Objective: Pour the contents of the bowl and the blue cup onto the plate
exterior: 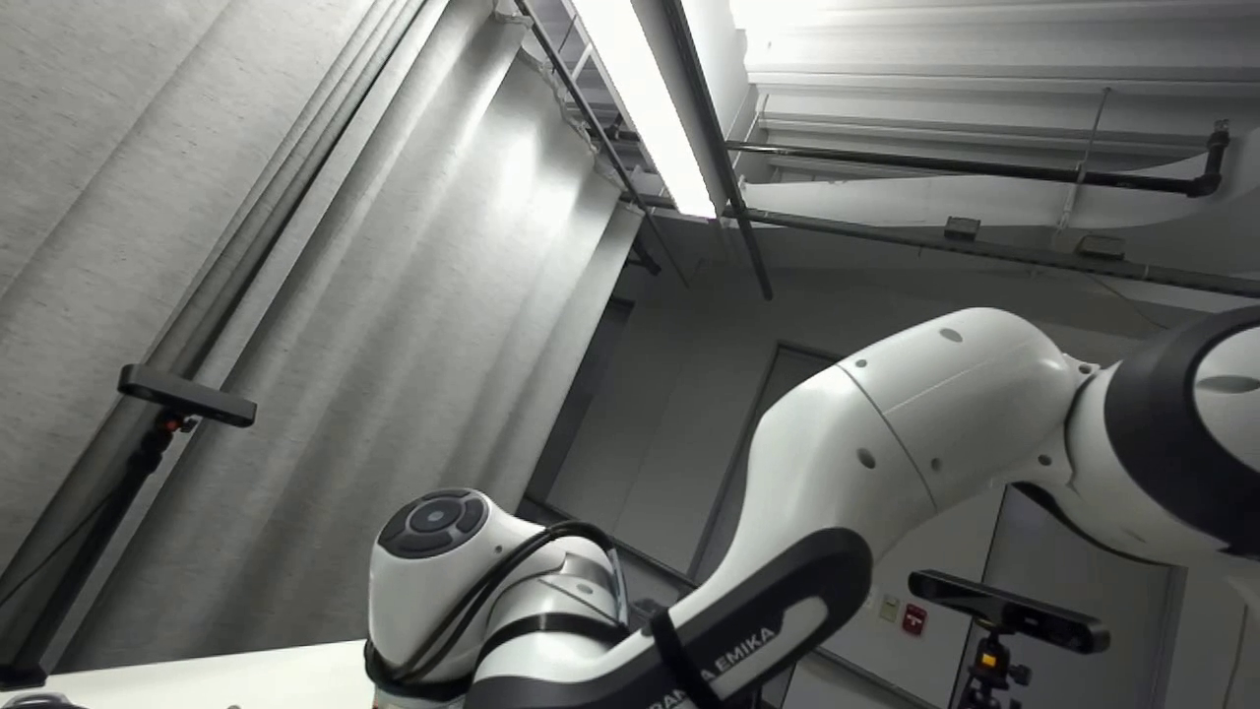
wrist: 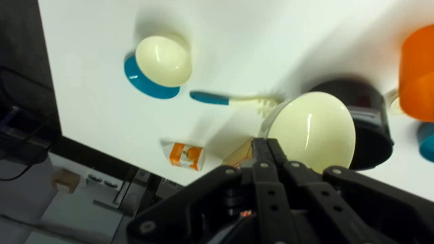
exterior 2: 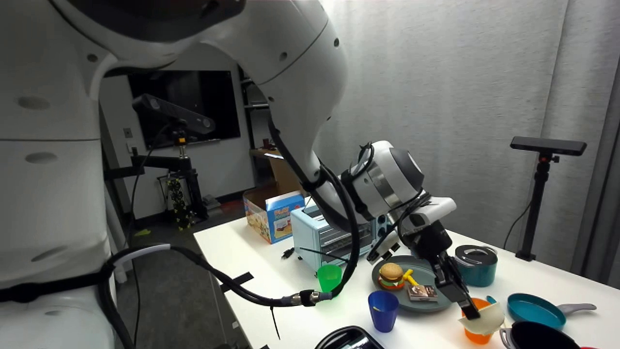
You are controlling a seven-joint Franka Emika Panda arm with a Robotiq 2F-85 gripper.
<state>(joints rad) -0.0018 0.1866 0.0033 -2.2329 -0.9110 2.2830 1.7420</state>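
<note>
The claw (wrist: pixel 267 140) pinches the cream bowl (wrist: pixel 312 132) by its rim. The blue cup (exterior 2: pixel 383 312) stands upright on the counter (exterior 2: pixel 351 308) near the plate (exterior 2: pixel 424 275).

Tilted cream bowl (wrist: pixel 315 127), upright blue cup (exterior 2: pixel 383 314), laden grey plate (exterior 2: pixel 425 275)

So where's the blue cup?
In an exterior view, the blue cup stands low and just right of centre, in front of the gray plate with the toy hamburger.

A white table (exterior 2: pixel 310 320) carries a box (exterior 2: pixel 273 223), toaster (exterior 2: pixel 327 237), green cup (exterior 2: pixel 328 277), blue cup (exterior 2: pixel 383 312), plate (exterior 2: pixel 426 276), teal pot (exterior 2: pixel 477 271), pan (exterior 2: pixel 535 310), orange cup (wrist: pixel 418 74), black pot (wrist: pixel 369 142), utensil (wrist: pixel 210 98), carton (wrist: pixel 186 156) and, probably, a saucer (wrist: pixel 147 84).
</note>
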